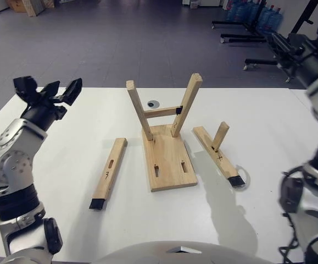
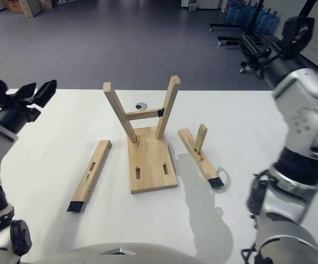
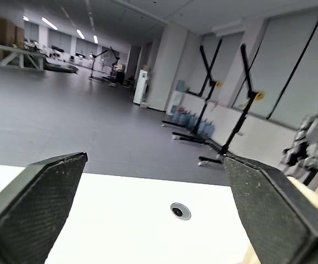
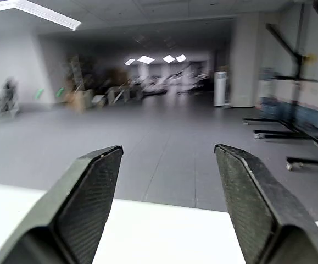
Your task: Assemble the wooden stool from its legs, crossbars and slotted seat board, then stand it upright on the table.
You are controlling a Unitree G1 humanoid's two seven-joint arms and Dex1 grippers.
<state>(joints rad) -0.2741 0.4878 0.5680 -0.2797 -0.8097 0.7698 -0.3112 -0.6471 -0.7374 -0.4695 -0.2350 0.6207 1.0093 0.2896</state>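
The seat board [image 1: 168, 159] and loose leg [image 1: 109, 171] are showing pale natural wood (the leg's end being capped in black) against a white tabletop [image 1: 268, 126]. The left pincer [image 3: 154, 159] pads [image 3: 38, 203] are wearing black cross-hatching.

A lab or workshop hall is indicated by grey floor [image 1: 120, 44], black wheeled stands [image 1: 241, 37], water bottles [image 2: 246, 11] and ceiling strip lights [image 3: 49, 23].

We note white table [image 1: 71, 137] beside left claw [image 1: 49, 89]; round grommet [image 1: 153, 103] in tabletop, right of it; cardboard boxes [image 1: 27, 5] far beyond it. Past right claw [image 4: 168, 148]: blue water bottles [image 1: 255, 15], black wheeled stands [image 1: 238, 38] on grey floor [image 1: 120, 44].
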